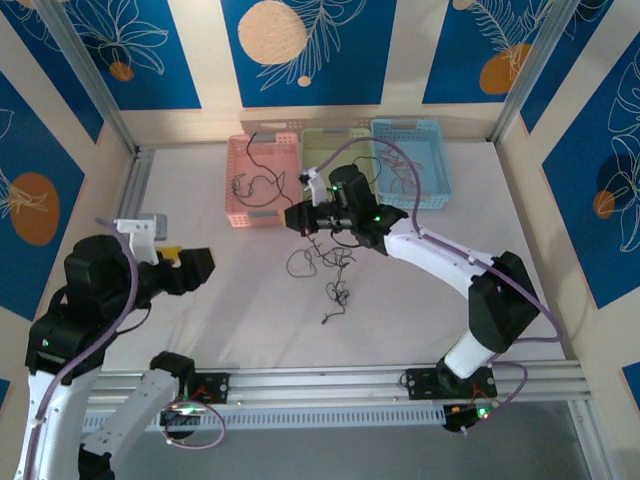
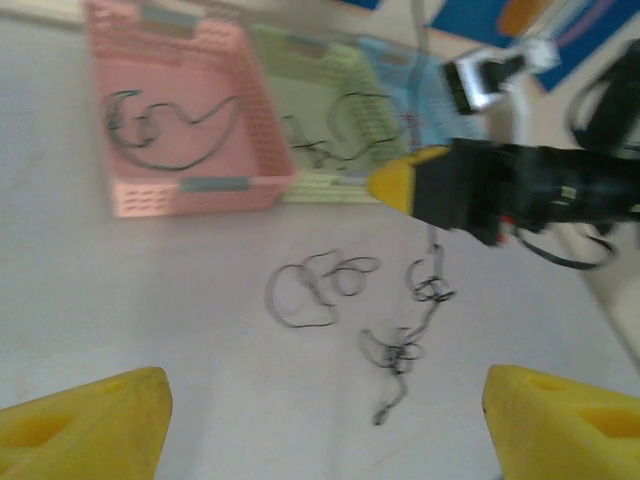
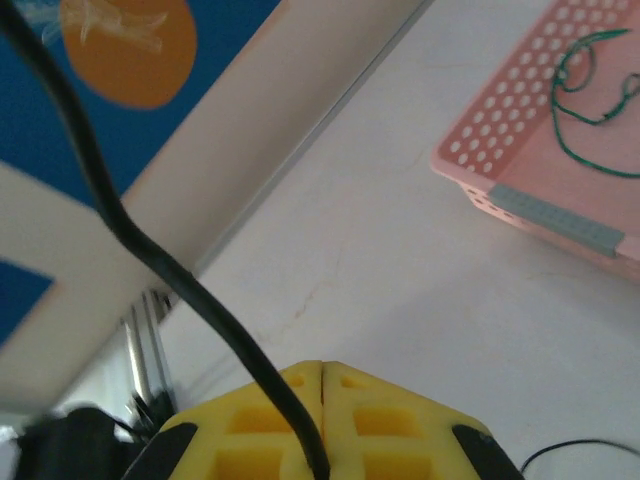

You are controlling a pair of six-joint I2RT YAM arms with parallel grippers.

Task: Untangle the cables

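Blue panels printed with orange discs wall in a white desk (image 1: 250,320), where the right arm's fingers (image 1: 293,215) hang near the pink basket (image 1: 262,220), pressed together on a black strand (image 3: 150,260) that leaves their seam. From the left wrist camera a thin line seems to drop from those fingers (image 2: 395,185) to the tangle of cables (image 2: 400,345) on the desk just below and slightly nearer the robot, though blur makes the join uncertain.

The tangle (image 1: 335,275) trails in a loose line from a looped end near the baskets down toward the near edge, with a looser ring of wire (image 2: 300,295) beside it.

The left arm's fingers (image 1: 198,263) stand spread wide, well apart from the tangle and facing it across bare desk. Nothing lies in their path. The right arm is much the nearer, so any pull would likely start there, up and away from the knot. The left could then come in to pin the loose end.

A separated cable (image 1: 250,180) already lies in the pink basket, and more wire rests in the green basket (image 2: 330,185). The blue basket (image 1: 437,195) sits to the right. The right arm's own wrist crowds the far end of the tangle, so an approach from that side looks awkward.
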